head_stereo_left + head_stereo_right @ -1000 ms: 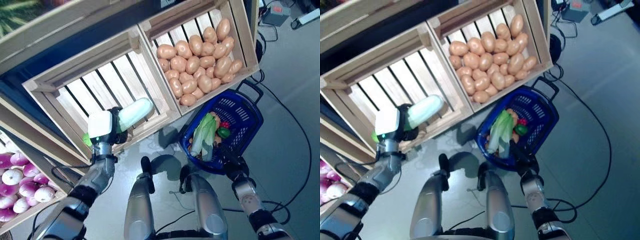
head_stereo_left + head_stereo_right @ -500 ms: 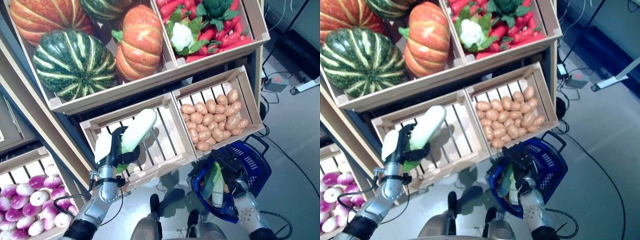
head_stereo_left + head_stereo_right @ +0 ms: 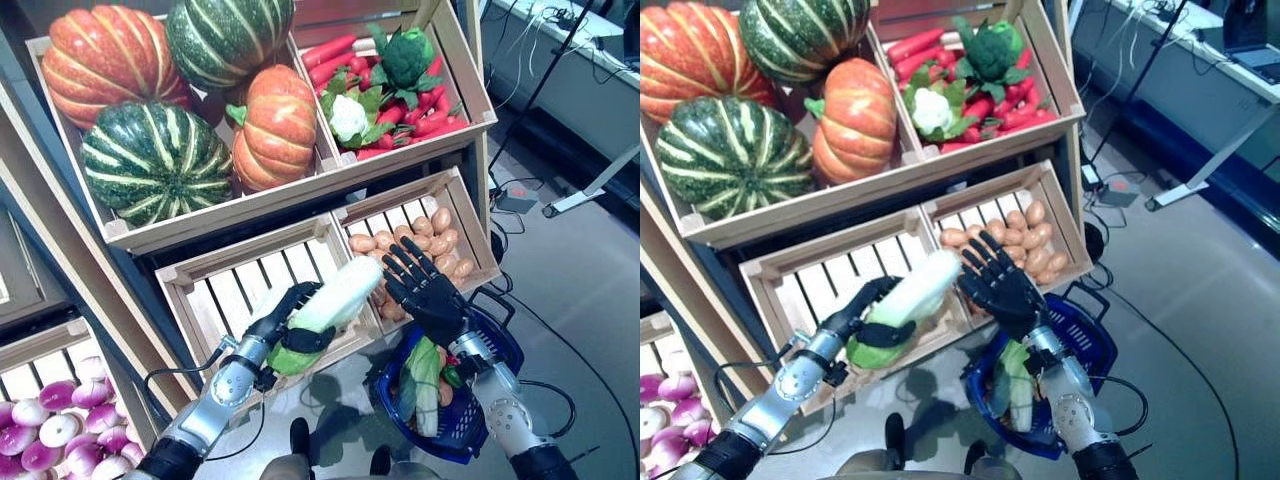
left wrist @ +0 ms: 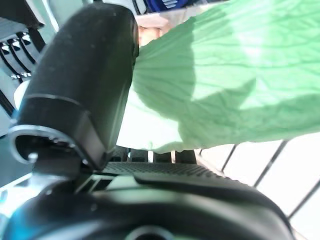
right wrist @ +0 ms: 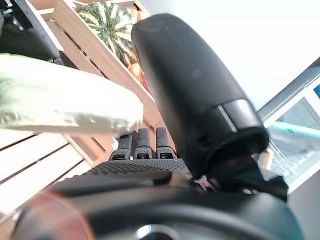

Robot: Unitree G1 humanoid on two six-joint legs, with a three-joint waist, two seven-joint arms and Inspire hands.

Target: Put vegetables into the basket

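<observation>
floor (image 3: 590,290): smooth grey | shelving (image 3: 60,240): tiered pale wooden crates | far right: light desk (image 3: 1200,60) on white frame

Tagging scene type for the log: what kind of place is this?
Probably a mock grocery produce stand: tiered wooden crates hold pumpkins and potatoes, and a blue shopping basket sits on the floor below.

Striped pumpkins (image 3: 150,100) fill the far left crate. Potatoes (image 3: 415,245) lie in the lower right crate (image 3: 470,215). Purple-white turnips (image 3: 60,440) sit near left.
</observation>
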